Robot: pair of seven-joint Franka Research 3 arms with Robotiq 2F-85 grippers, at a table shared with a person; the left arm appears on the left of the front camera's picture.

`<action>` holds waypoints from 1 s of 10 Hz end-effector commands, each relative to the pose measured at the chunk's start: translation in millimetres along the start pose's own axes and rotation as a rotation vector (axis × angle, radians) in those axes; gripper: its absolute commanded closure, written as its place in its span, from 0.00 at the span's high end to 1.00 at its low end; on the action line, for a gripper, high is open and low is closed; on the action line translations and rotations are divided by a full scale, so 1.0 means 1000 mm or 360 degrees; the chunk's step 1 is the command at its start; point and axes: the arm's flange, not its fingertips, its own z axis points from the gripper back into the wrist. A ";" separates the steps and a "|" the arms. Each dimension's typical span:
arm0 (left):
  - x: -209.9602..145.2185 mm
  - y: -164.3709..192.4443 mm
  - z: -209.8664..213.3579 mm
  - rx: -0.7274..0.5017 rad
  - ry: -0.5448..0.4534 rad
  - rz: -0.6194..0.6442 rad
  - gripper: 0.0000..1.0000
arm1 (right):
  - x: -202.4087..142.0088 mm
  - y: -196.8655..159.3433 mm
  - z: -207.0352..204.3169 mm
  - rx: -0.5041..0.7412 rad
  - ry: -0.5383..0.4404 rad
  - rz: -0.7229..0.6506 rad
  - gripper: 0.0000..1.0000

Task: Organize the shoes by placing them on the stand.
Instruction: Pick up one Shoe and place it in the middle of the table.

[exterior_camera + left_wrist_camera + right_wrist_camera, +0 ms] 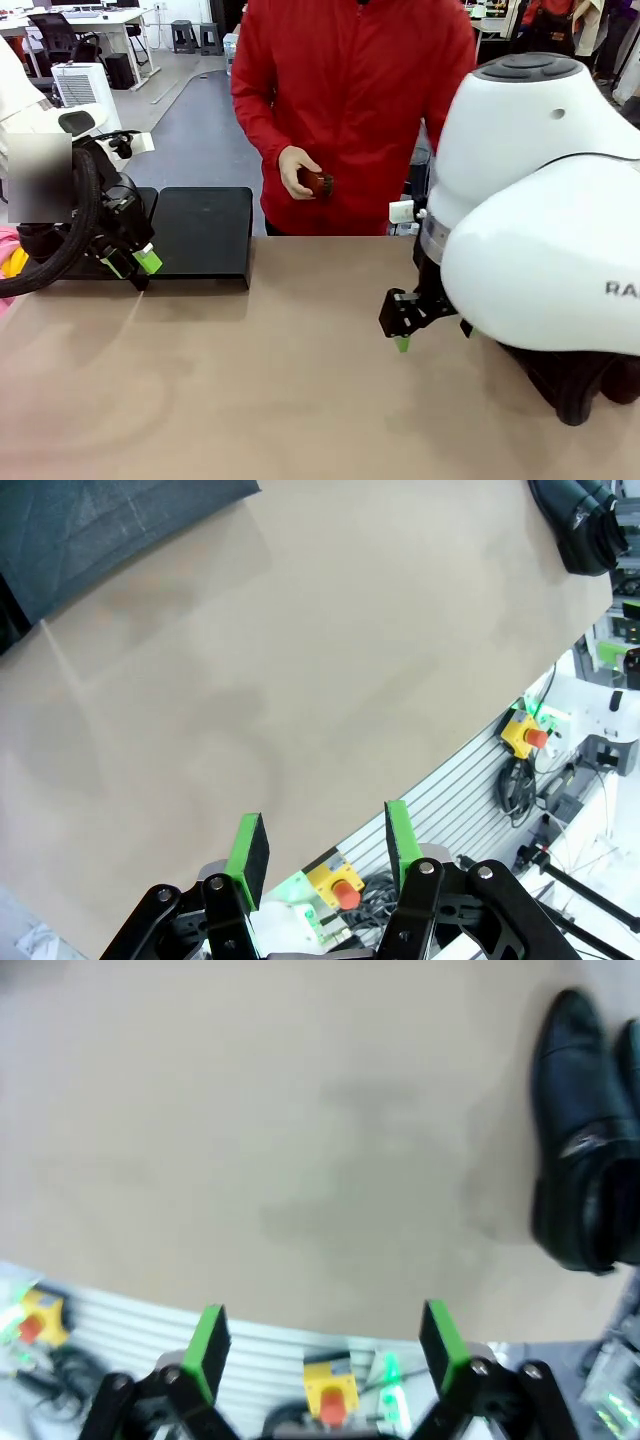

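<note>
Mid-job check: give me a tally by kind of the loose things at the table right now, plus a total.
Black shoes: 2, side by side at the robot's right, off the stand
Stand: 1, no shoe on the part that shows
Small brown round object: 1, held in the person's hand
Total: 4

The black, green-padded left gripper (322, 835) is hanging tilted, jaws partly apart, gripping nothing. The bulky white right arm (540, 200) is bending low, its matching right gripper (325, 1338) holding its jaws wide, empty.
</note>
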 end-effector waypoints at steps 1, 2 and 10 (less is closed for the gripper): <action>-0.003 -0.001 0.000 -0.0026 -0.0013 -0.0012 0.62 | -0.014 -0.041 0.005 0.0124 0.0061 0.0096 1.00; -0.003 -0.001 0.000 -0.0026 -0.0013 -0.0012 0.62 | -0.016 -0.067 0.005 0.0158 0.0043 0.0160 1.00; -0.003 -0.001 0.000 -0.0026 -0.0013 -0.0012 0.62 | -0.002 -0.132 -0.008 0.0234 0.0051 0.0304 1.00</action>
